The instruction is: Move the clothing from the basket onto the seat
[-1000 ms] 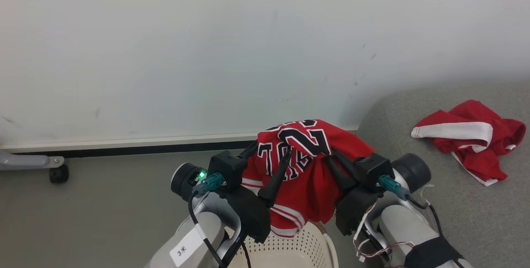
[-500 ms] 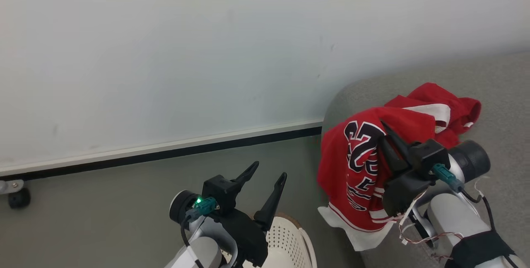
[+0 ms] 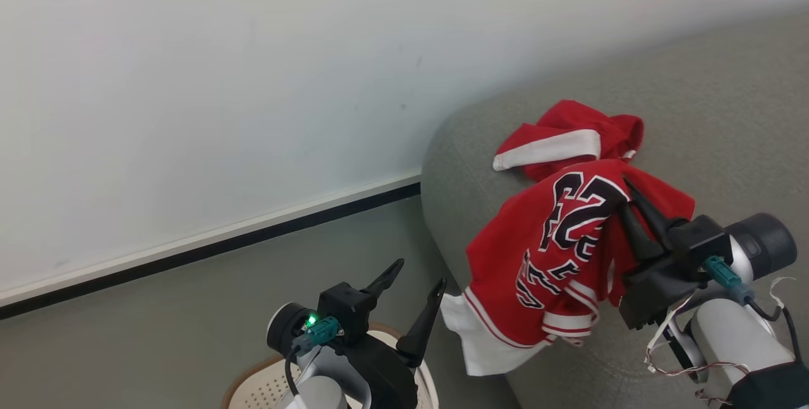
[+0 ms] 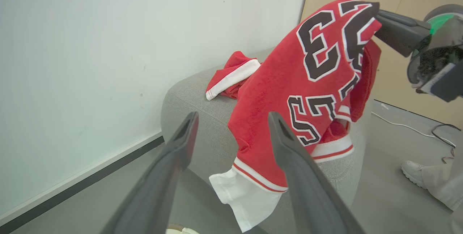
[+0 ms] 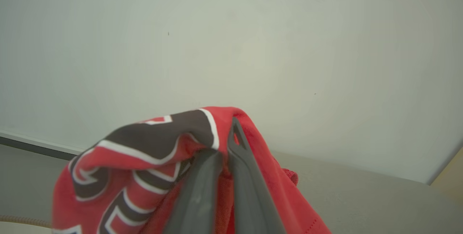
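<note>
Over the corner of the grey woven-fabric seat (image 3: 727, 112), the right gripper (image 3: 622, 194), fingers pressed together, pinches the red numbered jersey (image 3: 537, 251), which hangs loose. Just behind it, a red garment with a white band (image 3: 550, 146) lies on the seat. The left gripper (image 3: 420, 272) hovers, fingers spread, above the cream perforated basket (image 3: 253, 384).

The jersey (image 3: 537, 251) is red, with dark numbers edged in white and red-and-white stripes at its hem; the other red piece (image 3: 569, 137) has a wide white band; the sofa (image 3: 727, 93) is grey; the basket (image 3: 262, 387) is cream with tiny holes and a brown rim; the wall (image 3: 253, 80) is white; the floor (image 3: 158, 333) is grey; the left gripper (image 3: 418, 273) and the right gripper (image 3: 626, 197) are black.
</note>
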You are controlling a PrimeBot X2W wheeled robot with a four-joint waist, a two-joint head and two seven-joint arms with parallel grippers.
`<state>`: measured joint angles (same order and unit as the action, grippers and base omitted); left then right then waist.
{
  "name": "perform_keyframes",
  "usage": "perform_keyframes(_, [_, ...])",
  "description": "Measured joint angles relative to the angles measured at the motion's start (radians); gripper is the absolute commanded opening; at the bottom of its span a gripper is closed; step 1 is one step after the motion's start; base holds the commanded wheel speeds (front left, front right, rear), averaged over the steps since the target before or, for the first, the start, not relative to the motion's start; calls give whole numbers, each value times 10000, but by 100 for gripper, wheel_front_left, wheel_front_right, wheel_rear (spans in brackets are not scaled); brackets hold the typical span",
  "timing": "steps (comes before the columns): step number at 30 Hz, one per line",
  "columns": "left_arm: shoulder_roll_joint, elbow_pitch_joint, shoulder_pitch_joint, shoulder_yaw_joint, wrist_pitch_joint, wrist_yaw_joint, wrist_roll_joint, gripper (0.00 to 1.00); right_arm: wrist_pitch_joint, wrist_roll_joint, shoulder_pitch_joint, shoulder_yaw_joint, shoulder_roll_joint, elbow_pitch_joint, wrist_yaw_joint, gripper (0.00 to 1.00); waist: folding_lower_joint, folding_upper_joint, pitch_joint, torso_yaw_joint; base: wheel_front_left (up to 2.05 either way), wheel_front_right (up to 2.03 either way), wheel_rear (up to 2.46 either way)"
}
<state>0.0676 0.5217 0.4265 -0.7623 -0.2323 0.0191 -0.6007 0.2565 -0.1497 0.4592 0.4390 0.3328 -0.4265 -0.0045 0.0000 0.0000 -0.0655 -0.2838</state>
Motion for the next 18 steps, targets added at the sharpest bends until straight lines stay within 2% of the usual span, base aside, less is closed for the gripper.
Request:
perform_keyframes(3, [-33, -77, 0, -123, -10, -23, 82, 100, 2, 0, -10, -105, 157, 261, -48, 0, 0, 0, 122, -258, 0, 0, 0])
perform_keyframes(12, [-46, -343, 30, -374, -31, -105, 472, 100, -146, -65, 165, -483, 520, 761, -52, 0, 0, 0, 802, -441, 0, 0, 0])
perform_keyframes(18, [180, -685, 347, -489, -27, -115, 711, 100, -479, -255, 1711, -1060, 974, 899, -6, 0, 1, 0, 1513, -333, 0, 0, 0])
